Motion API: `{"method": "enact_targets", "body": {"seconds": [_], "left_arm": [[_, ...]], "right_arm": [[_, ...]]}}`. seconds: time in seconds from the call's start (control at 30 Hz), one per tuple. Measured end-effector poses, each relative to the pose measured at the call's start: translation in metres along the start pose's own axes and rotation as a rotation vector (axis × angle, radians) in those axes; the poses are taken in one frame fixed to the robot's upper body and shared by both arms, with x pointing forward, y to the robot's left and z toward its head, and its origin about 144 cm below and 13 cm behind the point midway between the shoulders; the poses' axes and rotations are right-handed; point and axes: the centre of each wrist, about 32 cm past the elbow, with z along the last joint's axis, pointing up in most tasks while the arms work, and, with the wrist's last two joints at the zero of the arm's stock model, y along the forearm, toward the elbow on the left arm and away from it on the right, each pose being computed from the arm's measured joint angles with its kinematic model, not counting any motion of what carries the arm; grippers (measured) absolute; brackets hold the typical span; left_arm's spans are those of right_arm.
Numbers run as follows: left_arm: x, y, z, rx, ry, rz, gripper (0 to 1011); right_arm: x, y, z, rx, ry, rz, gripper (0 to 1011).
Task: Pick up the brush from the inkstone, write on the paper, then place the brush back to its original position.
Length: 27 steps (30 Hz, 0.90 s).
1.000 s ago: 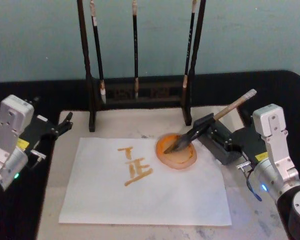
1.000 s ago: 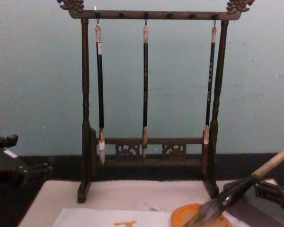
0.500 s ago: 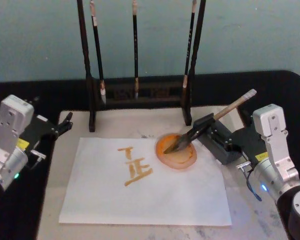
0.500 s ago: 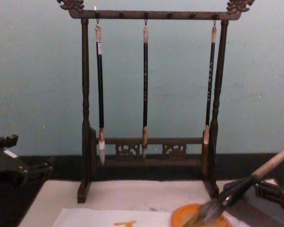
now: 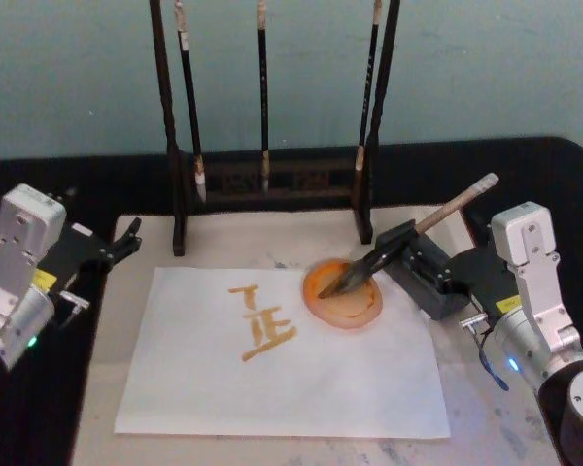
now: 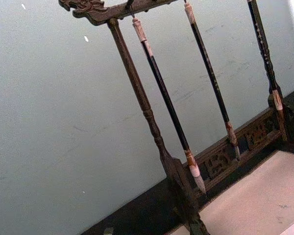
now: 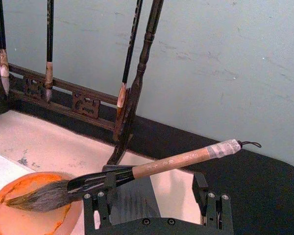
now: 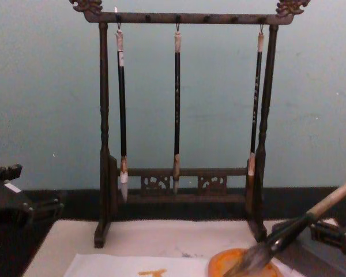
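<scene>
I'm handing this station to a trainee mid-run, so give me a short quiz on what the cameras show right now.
1. True or false: the right gripper is shut on the large calligraphy brush.
2. Where do the large brush's bristles rest? A) on the white sheet B) in the orange dish C) on the beige mat
3. Fill in: ____ thin brushes hang from the wooden rack.

Key
1. False: its fingers stand wide apart, and the handle slants above them.
2. B
3. Three
</scene>
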Motion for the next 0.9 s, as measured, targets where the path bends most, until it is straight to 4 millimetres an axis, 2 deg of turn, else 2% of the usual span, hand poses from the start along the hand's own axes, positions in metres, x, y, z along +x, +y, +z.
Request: {"method": "enact_targets", "body": {"seconds": [0.9], "left_arm": [[0.0000,0.0000,0.0000,0.000,0.000,0.000,1010]], "right_arm": [[0.0000,0.0000,0.0000,0.000,0.000,0.000,1000]]}}
